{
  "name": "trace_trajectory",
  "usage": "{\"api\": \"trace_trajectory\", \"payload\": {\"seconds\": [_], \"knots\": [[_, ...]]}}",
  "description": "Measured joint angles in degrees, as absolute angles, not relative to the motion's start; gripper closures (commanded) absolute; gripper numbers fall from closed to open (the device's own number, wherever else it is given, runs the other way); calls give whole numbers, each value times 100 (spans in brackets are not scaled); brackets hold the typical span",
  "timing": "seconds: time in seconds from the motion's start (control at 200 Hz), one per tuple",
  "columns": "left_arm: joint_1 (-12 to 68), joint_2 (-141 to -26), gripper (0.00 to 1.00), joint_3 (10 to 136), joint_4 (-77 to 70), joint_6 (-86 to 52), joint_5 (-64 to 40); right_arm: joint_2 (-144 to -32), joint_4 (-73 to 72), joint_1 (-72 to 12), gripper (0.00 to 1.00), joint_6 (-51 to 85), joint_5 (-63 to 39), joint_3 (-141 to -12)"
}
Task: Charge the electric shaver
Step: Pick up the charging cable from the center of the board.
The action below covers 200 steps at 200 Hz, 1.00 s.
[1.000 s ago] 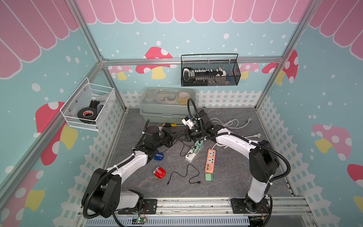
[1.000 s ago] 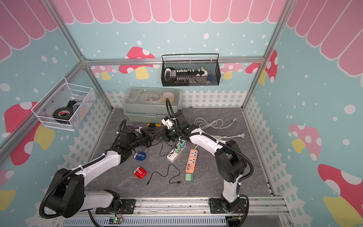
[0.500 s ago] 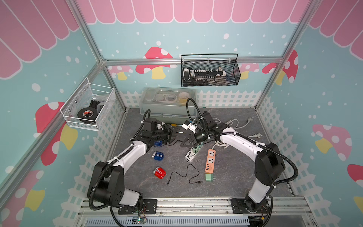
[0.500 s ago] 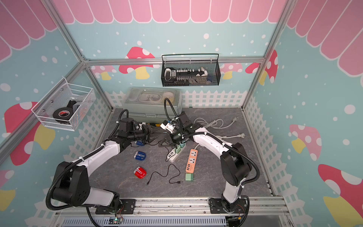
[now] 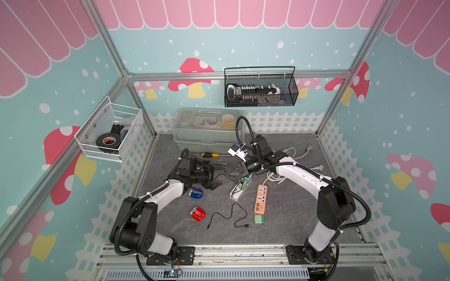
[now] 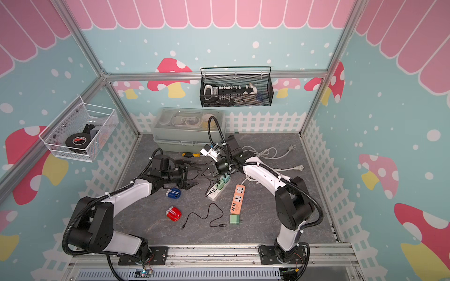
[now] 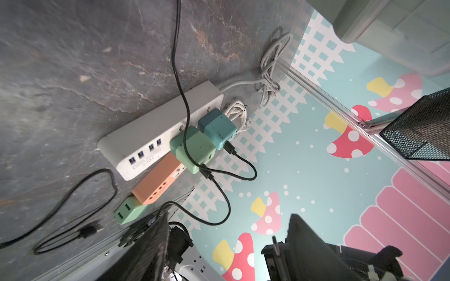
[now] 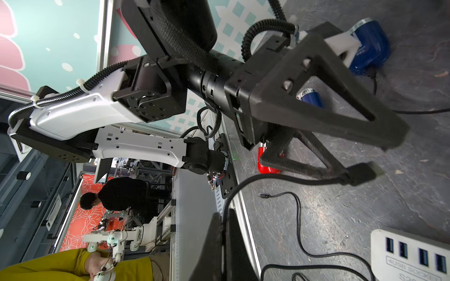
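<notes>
We see the left gripper (image 5: 215, 176) with its fingers spread wide and nothing in them, just beside the blue shaver (image 5: 196, 193) lying on the mat (image 5: 280, 231), while the right gripper (image 5: 230, 173) has its fingers pinched tight on a black cable (image 8: 304, 179) near the white power strip (image 5: 237, 192)

In both top views, teal walls (image 5: 243, 43) printed with red mushrooms (image 5: 188, 67) and white dots are seen, topped by a pink scalloped band (image 5: 219, 14) across the upper frame. A white picket-fence print (image 5: 280, 121) is run along the wall bases. The lower centre is filled by a grey stone-patterned floor (image 5: 280, 231), bordered by aluminium bars (image 5: 158, 77).
</notes>
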<state>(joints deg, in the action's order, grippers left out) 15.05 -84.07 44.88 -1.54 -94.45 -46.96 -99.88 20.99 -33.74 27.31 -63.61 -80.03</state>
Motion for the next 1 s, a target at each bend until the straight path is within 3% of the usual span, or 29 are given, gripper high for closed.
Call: {"api": "trace_trajectory", "payload": {"seconds": [0.115, 0.37, 0.475, 0.785, 1.001], "knots": [[1586, -8412, 31, 4475, -698, -10009, -4685, -10029, 1883, -3376, 100, 2744, -6466, -7999], [1594, -8554, 63, 4460, -1448, -10683, -4606, -10121, 1597, -3376, 100, 2799, -6523, -7977], [1594, -8617, 66, 4458, -1544, -10790, -4606, -10121, 1382, -3376, 100, 2923, -6558, -7918], [1594, -8652, 90, 4458, -1691, -10912, -4560, -10121, 1079, -3376, 100, 3100, -6685, -7666], [1588, -8691, 94, 4458, -1747, -10910, -4532, -10116, 1020, -3374, 100, 3144, -6696, -7596]]}}
